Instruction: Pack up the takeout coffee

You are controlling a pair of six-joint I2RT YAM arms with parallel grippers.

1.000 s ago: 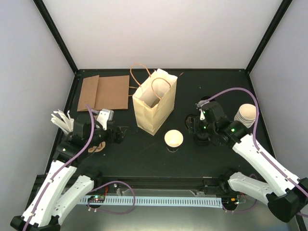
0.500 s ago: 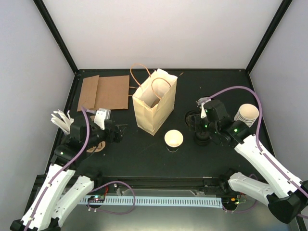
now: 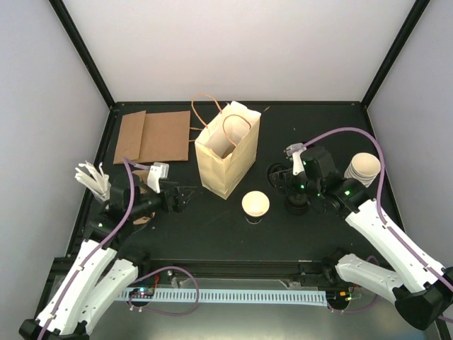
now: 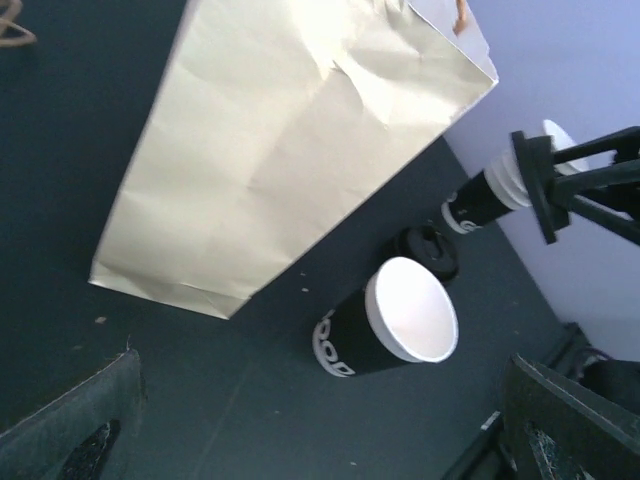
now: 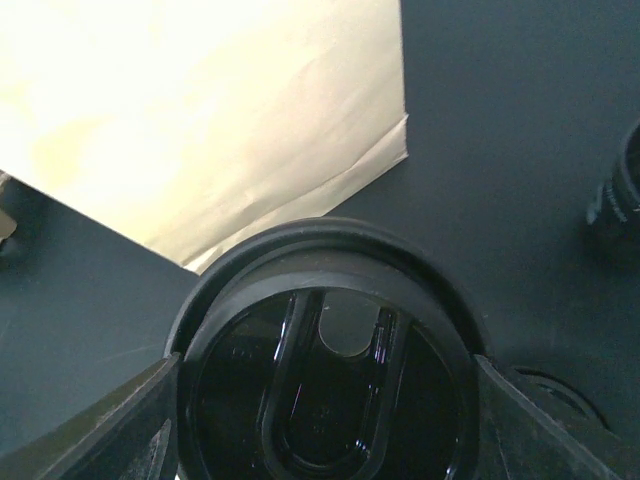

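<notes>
The takeout coffee cup [image 3: 255, 205] stands upright in front of the paper bag [image 3: 226, 152]; the left wrist view shows its white inside and dark wall with white lettering [image 4: 400, 320]. My left gripper [image 3: 185, 195] is open left of the cup, pointing at it, with its fingers [image 4: 70, 430] at the frame's lower corners and nothing between them. Right of the cup, my right gripper [image 3: 277, 176] is shut on a round black lid [image 5: 325, 390], held above the table beside the bag [image 5: 200, 120].
Flat brown bags [image 3: 152, 136] lie at the back left. A stack of spare cups [image 3: 362, 168] stands at the right, and black lids [image 3: 297, 205] sit near the right arm. White utensils [image 3: 92, 177] and wooden pieces [image 3: 145, 216] lie by the left arm.
My left gripper has swung right, closer to the cup. The right gripper has shifted slightly left and away with the lid still in it.
</notes>
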